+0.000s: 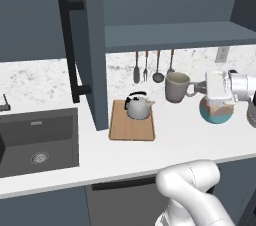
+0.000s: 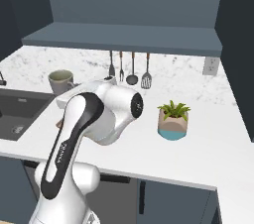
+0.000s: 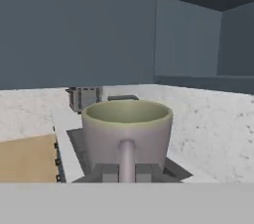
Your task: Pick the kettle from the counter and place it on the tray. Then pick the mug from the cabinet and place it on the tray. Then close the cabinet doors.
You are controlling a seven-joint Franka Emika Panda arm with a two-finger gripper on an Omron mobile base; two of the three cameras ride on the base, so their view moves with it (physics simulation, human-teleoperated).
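The end effector (image 3: 127, 172) is pinching the handle of the smooth greyish mug (image 1: 177, 87), hanging in the air right of the flat wooden tray (image 1: 132, 129), where the squat shiny kettle (image 1: 138, 106) is sitting.

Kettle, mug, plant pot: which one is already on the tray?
The kettle, silver-grey with a black arched handle, sits on the wooden tray. The mug hangs in the pincer; the plant pot stands on the counter.
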